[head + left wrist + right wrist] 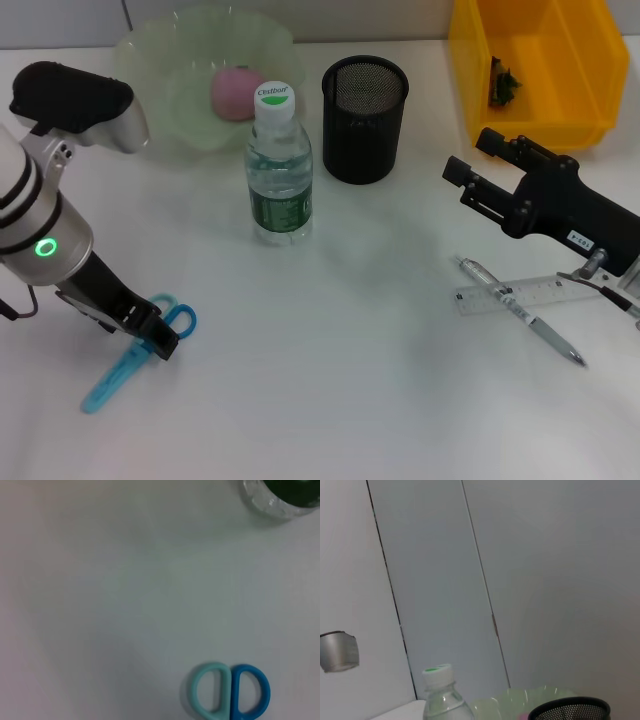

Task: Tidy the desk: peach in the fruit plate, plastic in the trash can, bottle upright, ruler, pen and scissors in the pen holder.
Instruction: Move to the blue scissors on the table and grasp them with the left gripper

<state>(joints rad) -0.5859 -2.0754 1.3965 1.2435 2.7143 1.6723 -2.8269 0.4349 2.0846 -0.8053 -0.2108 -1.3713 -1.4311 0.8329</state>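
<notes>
Left claw (160, 340) low on the desk (330, 380), grip impossible to tell, touching blue scissors (125, 368) lying slantwise, handles toward bottle (279, 170), far from pen holder (365, 120); right claw (462, 172) idle above ruler (525, 294).

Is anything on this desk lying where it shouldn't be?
Yes: the scissors lie flat by the left gripper, and the pen lies across the ruler, all outside the pen holder. Nothing looks spilled or broken.

white desk (340, 400) carries fruit plate (160, 60), bottle (279, 170), pen holder (365, 120), trash can (540, 70), scissors (140, 355), ruler (520, 294), pen (520, 310).
</notes>
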